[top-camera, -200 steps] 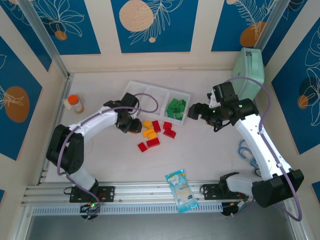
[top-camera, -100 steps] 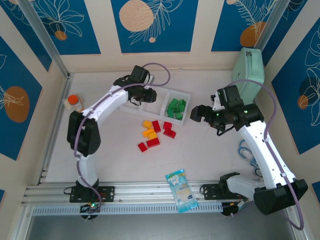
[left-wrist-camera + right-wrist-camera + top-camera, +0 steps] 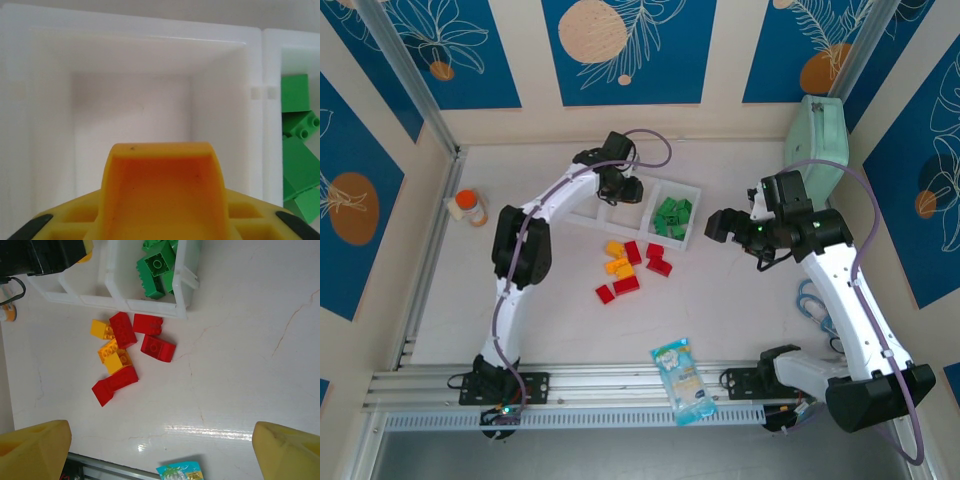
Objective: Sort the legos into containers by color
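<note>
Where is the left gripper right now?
In the top view, the left gripper hangs over the middle compartment of the tray, on the table's far side, just left of the green legos.

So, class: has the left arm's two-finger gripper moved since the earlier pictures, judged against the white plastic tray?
Yes. The left gripper went from the table in front of the white plastic tray to above its middle compartment.

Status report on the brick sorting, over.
Left gripper shut on yellow-orange plastic brick above middle compartment of white translucent tray. Right gripper open. Red bricks loose on table. Nothing blocking.
</note>
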Robot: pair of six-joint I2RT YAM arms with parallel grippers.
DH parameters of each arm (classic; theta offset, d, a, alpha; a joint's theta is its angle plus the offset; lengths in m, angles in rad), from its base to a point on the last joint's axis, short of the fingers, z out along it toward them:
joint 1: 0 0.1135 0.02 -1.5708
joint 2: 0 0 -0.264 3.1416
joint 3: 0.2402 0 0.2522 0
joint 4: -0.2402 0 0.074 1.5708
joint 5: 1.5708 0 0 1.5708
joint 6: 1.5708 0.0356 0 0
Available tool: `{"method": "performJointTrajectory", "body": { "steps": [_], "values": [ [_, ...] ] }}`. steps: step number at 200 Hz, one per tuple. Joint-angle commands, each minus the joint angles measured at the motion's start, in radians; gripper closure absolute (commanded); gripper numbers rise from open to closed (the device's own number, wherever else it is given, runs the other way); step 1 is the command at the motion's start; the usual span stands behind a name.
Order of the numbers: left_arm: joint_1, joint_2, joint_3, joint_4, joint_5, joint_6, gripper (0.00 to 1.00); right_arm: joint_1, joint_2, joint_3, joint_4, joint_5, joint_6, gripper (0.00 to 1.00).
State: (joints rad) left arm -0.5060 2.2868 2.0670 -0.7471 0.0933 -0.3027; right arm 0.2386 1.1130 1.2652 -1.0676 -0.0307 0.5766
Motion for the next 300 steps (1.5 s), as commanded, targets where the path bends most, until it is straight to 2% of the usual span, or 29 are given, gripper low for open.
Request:
{"method": "performJointTrajectory", "body": {
  "steps": [1,39,70,90,102,183,228,261,290,300],
  "values": [
    [0.016,0.010,0.049,-0.043,0.004,-0.001,0.56,-0.004,0.011,-0.001,-0.024,-0.021,-0.017,0.06],
    [0.017,-0.030,0.036,-0.065,-0.005,0.024,0.44,-0.004,0.018,-0.002,-0.010,-0.030,-0.015,0.06],
    [0.017,-0.147,-0.080,-0.036,0.007,0.035,0.29,-0.001,0.023,-0.011,0.003,-0.042,-0.007,0.06],
    [0.017,-0.248,-0.195,-0.008,0.026,0.029,0.15,0.006,0.027,-0.018,0.011,-0.049,-0.001,0.06],
    [0.017,-0.310,-0.270,0.004,0.029,0.019,0.00,0.011,0.031,-0.021,0.018,-0.052,0.002,0.06],
    [-0.007,-0.791,-0.859,0.047,0.060,-0.068,0.01,0.075,0.077,-0.021,0.054,-0.063,0.024,0.06],
    [-0.064,-0.960,-1.083,-0.029,-0.014,-0.264,0.01,0.126,0.103,-0.006,0.062,-0.051,0.043,0.06],
    [-0.107,-0.952,-1.154,-0.022,-0.068,-0.430,0.02,0.180,0.140,0.021,0.067,-0.041,0.054,0.06],
    [-0.150,-0.896,-1.154,0.023,-0.096,-0.510,0.02,0.230,0.170,0.067,0.033,-0.010,0.045,0.06],
    [-0.158,-0.876,-1.154,0.038,-0.103,-0.516,0.06,0.243,0.170,0.078,0.023,-0.002,0.047,0.06]
  ]
}}
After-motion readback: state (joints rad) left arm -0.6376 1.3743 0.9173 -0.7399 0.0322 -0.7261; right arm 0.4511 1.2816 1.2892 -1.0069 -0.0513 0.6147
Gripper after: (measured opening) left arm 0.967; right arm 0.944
